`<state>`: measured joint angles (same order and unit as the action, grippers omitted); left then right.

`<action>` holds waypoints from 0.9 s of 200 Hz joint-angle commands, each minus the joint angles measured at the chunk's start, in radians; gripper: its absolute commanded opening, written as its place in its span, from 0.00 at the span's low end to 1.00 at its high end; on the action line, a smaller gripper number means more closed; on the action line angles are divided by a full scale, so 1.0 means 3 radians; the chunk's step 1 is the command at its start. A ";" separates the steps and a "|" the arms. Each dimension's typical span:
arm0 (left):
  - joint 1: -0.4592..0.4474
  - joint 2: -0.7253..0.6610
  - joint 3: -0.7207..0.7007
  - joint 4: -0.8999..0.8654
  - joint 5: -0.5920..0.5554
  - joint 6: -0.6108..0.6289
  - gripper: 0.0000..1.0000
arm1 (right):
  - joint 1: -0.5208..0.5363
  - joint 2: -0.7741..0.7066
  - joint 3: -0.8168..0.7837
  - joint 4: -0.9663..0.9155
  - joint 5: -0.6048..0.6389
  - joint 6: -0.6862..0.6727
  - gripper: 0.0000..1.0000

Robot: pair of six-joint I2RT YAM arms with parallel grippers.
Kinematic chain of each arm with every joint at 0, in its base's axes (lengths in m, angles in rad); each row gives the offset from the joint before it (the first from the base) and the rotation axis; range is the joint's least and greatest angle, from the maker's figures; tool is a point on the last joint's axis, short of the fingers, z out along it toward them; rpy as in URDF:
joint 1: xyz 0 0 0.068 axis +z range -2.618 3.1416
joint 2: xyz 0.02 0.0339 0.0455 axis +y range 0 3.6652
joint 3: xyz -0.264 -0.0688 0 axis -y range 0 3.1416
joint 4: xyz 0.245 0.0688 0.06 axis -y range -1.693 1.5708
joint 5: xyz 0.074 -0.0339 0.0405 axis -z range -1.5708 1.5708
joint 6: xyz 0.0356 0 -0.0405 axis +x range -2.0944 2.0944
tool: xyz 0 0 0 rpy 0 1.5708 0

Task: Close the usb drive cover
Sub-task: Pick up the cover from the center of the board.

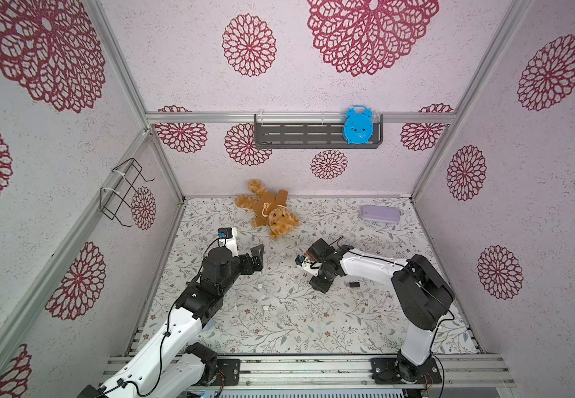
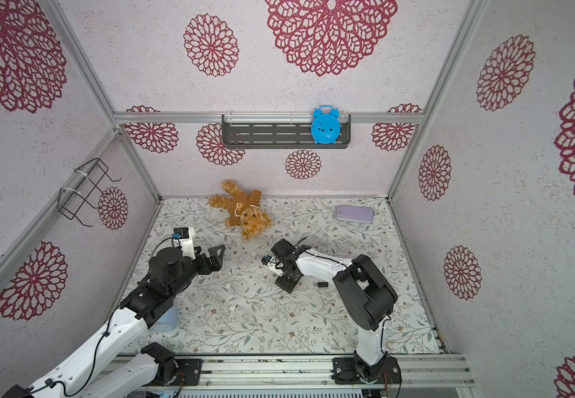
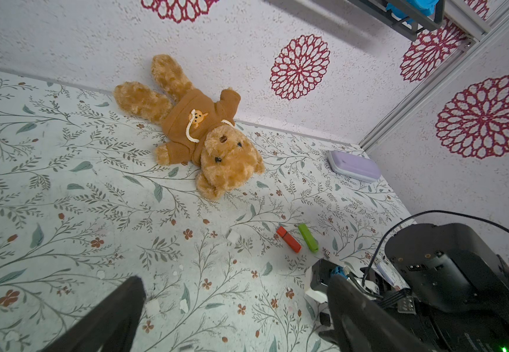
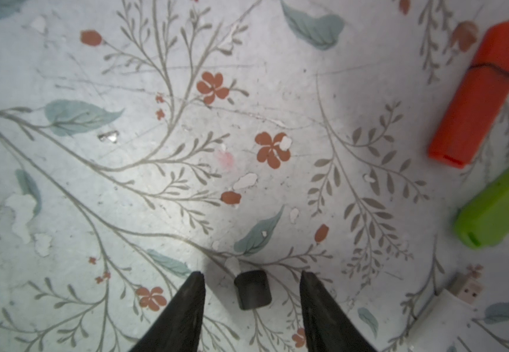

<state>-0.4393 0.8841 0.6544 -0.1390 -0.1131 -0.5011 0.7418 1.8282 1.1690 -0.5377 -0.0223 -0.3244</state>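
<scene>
The small black plastic cap (image 4: 252, 289) lies on the floral-patterned table (image 4: 125, 183), on the robot's side of the brown plush teddy bear in a hoodie (image 1: 269, 213) and somewhat to the robot's right of it. The right gripper (image 4: 251, 273) points down over the cap with its jaws spread, one fingertip on each side and a clear gap on both, so nothing is pinched yet. That straddle looks chosen so that closing would catch the cap by its two flat sides.

The white plastic USB drive (image 4: 448, 317) rests just beside it, about as far from the bear. Its bare metal plug (image 4: 468, 289) is uncovered, which marks it as the drive the cap most likely belongs to. The orange capped USB stick (image 4: 479, 94) and the green capped USB stick (image 4: 500, 207) lie side by side between the white drive and the bear, and seem to need no work.

The left gripper (image 3: 235, 283) hangs with its jaws spread wide and empty, well to the bear's other side and clear of the drives. It is probably kept there to stay out of the way, or to steady the white body when the cap is pushed on.
</scene>
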 commanded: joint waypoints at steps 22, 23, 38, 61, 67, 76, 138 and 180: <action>0.0052 -0.0032 -0.0013 0.0039 0.0035 0.0020 0.97 | -0.0006 0.0062 0.0114 -0.0261 -0.0182 -0.0221 0.49; 0.0053 -0.0032 -0.0013 0.0039 0.0035 0.0022 0.97 | -0.0010 0.0065 0.0116 -0.0267 -0.0192 -0.0224 0.49; 0.0053 -0.0040 -0.0019 0.0027 0.0034 0.0024 0.97 | -0.0060 0.0092 0.0114 -0.0303 -0.0272 -0.0227 0.48; 0.0054 -0.0065 -0.0039 0.0014 0.0029 0.0028 0.97 | -0.0128 0.0111 0.0086 -0.0324 -0.0349 -0.0251 0.46; 0.0060 -0.0073 -0.0045 0.0009 0.0025 0.0030 0.97 | -0.0139 0.0109 0.0079 -0.0323 -0.0363 -0.0259 0.46; 0.0060 -0.0084 -0.0053 0.0008 0.0021 0.0033 0.97 | -0.0150 0.0127 0.0089 -0.0343 -0.0362 -0.0268 0.46; 0.0089 -0.0096 -0.0075 0.0008 0.0032 0.0034 0.97 | -0.0187 0.0050 -0.0002 -0.0317 -0.0306 -0.0328 0.38; 0.0100 -0.0094 -0.0085 0.0034 0.0047 0.0030 0.97 | -0.0190 0.0066 -0.0043 -0.0291 -0.0296 -0.0383 0.35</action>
<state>-0.4198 0.8635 0.6399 -0.1406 -0.1093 -0.5003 0.6937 1.8511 1.1797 -0.5846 -0.1066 -0.4133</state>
